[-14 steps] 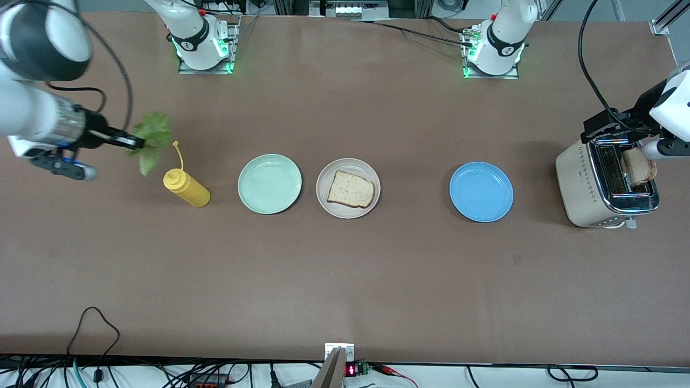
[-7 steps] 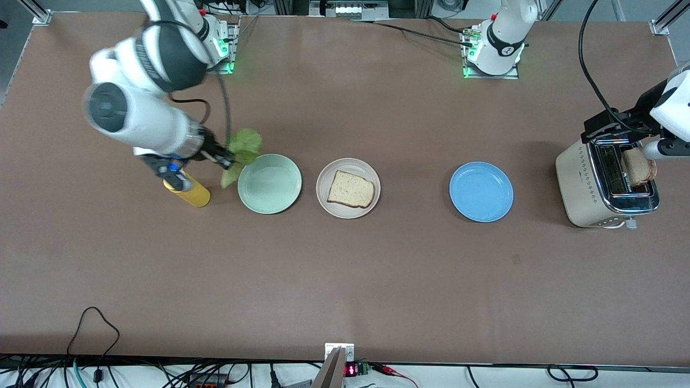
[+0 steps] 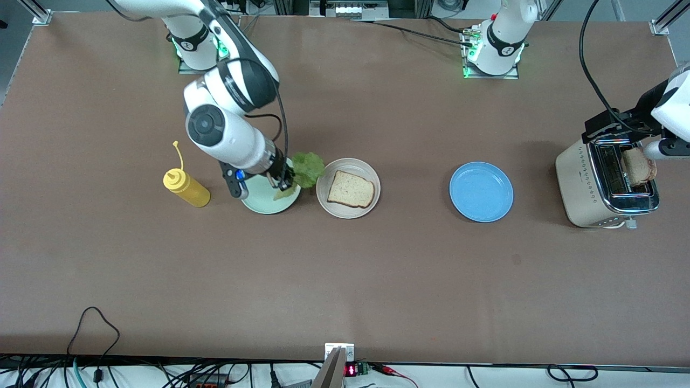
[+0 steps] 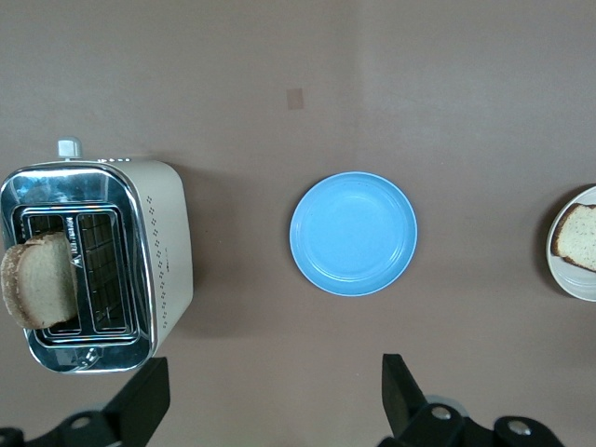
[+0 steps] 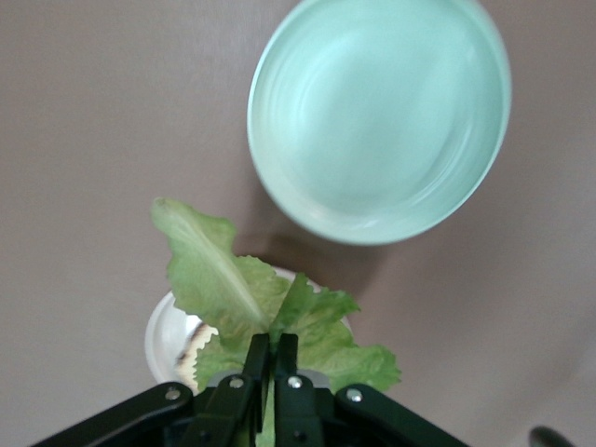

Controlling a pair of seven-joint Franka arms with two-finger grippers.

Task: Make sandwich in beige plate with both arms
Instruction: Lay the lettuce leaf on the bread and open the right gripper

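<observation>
- My right end effector (image 3: pixel 285 180) pinches the lettuce leaf (image 3: pixel 306 170) above the mint green plate (image 3: pixel 268 201), beside the beige plate (image 3: pixel 347 210) holding one bread slice (image 3: pixel 350 189).
- My left end effector (image 4: pixel 270 396) hangs spread apart over the toaster (image 3: pixel 593 183), where another bread slice (image 3: pixel 637 166) sticks up.
- Mustard bottle (image 3: pixel 186 187) and blue plate (image 3: pixel 481 192) flank the plates.

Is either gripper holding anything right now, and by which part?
The right gripper pinches the lettuce leaf at one end, over the mint green plate. The left gripper is open, empty, above the toaster.
</observation>
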